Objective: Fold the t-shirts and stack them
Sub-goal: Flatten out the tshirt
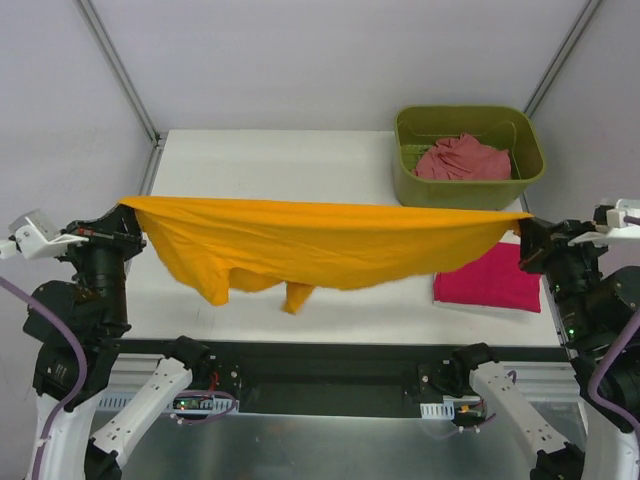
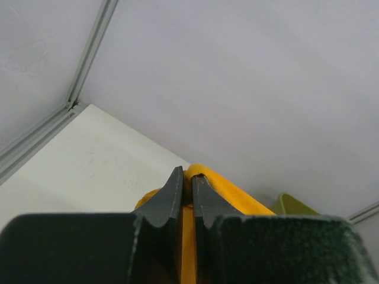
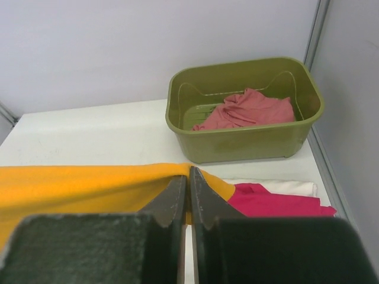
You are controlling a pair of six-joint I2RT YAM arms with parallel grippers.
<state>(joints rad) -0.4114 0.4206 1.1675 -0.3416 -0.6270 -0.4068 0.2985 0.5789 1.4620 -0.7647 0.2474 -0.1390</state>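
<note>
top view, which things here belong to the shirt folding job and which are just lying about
Job: orange-yellow t-shirt, stretched between left gripper and right gripper; folded magenta t-shirt; crumpled salmon-pink t-shirt.
Lying about: olive-green bin holding the pink one; white table.

The top camera looks down from high above the near edge at the whole table point(image 1: 280, 160). The wrist cameras sit high, close behind the left gripper point(image 2: 186, 177) and right gripper point(image 3: 187, 177), looking across the table. All three see the orange shirt point(image 1: 300, 240) and green bin point(image 1: 470, 190).
</note>
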